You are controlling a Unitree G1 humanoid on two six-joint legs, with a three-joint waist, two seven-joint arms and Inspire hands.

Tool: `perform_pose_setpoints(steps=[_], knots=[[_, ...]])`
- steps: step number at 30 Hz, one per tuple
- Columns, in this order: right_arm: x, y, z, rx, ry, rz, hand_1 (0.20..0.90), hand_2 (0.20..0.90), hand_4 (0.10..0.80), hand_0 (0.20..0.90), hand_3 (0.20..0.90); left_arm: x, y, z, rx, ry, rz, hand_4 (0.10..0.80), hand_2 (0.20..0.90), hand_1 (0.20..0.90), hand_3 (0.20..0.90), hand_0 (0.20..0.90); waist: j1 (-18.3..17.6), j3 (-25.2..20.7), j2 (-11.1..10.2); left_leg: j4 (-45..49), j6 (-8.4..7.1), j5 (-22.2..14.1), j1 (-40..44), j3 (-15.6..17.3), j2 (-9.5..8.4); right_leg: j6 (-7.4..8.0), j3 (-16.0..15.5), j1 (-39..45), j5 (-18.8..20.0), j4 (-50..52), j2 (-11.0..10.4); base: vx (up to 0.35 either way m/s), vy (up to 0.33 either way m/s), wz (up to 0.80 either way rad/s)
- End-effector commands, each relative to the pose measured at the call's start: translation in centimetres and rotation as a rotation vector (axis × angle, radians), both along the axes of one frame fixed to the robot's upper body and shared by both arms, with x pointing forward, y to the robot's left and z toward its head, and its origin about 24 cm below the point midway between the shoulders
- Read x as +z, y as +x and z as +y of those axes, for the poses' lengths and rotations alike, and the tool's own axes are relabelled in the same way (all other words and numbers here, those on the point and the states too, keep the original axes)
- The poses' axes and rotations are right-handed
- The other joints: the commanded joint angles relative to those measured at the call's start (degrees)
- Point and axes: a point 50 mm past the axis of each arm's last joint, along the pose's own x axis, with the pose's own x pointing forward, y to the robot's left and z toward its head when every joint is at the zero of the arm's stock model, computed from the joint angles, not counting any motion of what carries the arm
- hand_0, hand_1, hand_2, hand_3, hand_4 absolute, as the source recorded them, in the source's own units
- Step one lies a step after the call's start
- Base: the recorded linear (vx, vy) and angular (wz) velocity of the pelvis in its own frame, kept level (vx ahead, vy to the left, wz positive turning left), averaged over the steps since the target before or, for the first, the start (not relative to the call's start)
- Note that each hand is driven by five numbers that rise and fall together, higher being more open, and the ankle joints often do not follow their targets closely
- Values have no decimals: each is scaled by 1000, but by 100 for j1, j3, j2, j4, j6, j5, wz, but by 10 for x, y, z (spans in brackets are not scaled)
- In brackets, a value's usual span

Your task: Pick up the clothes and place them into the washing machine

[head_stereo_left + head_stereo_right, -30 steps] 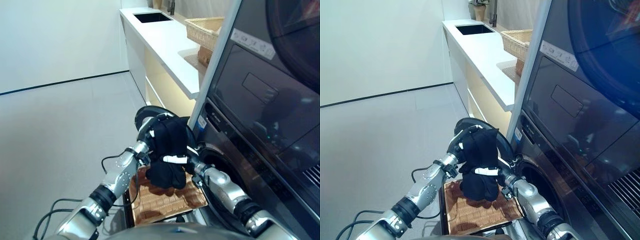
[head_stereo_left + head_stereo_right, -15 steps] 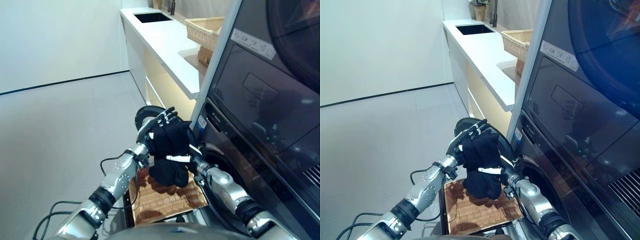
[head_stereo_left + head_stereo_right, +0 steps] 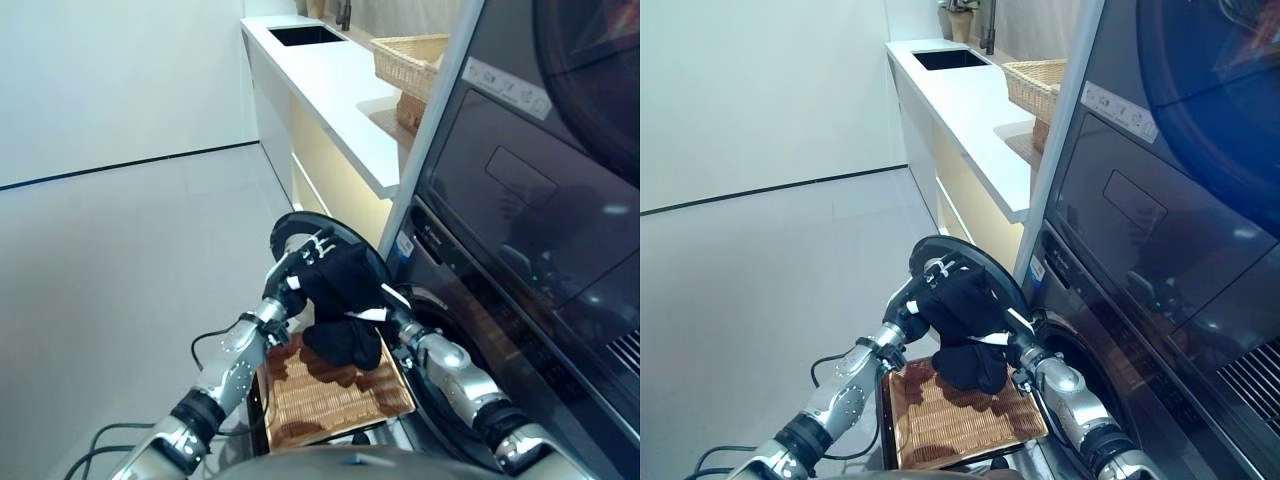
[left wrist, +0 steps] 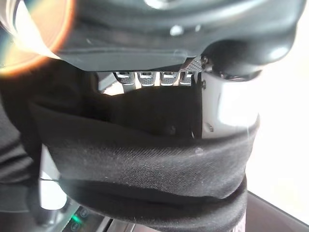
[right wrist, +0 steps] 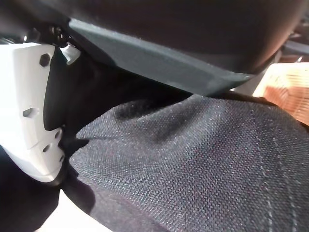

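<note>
While bunched into a dark lump with its long axis running down and slightly toward the washing machine [image 3: 520,260], hangs as black clothes [image 3: 340,305] between both hands, just in front of the machine's round open door [image 3: 300,228] and above the wicker basket [image 3: 330,400]. Held up off the basket, beside the dark drum opening [image 3: 440,330] but not inside it. Upper end gathered at the hands, lower end drooping in a rounded fold toward the basket.

Left hand [image 3: 290,275] pressed against the side of the bundle away from the machine, thumb with white cover [image 4: 227,104] and fingers [image 4: 149,77] spread open against a thick roll of cloth. Right hand [image 3: 1012,338] under and behind the bundle on the machine side; white-covered thumb [image 5: 29,111] lying against the fabric, cloth draped across the palm, fingers hidden beneath it, so cannot tell whether closed or straight.

Woven, slightly coarse black fabric, matte, with fine pale lines in the weave in the right wrist view. Basket low, rectangular, brown wicker, seemingly holding no clothes beyond shadowed patches. Washing machine front glossy and dark, with a dark panel above. Beyond it, a white smooth desk [image 3: 340,90] with a black sink [image 3: 305,34] set in and a second pale wicker basket [image 3: 410,55] on top, near the machine's upper edge.
</note>
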Motion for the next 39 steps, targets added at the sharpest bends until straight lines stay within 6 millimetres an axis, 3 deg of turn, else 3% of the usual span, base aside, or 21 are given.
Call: perform_pose_setpoints(steps=[1,39], knots=[[48,28,1,-53,127,-285,200,200,300,200,200,25,17,4,14,-24,-178,800,900,900,900,900,163,-527,-400,462,-428,-93,-240,-262,192,370,68,-257,276,445,-422,0,0,0],[54,29,-8,-143,184,-318,200,200,300,200,200,-13,1,21,71,57,-38,800,900,900,900,900,192,-483,-453,480,-422,-102,-260,-258,180,354,77,-275,291,455,-421,0,0,0]])
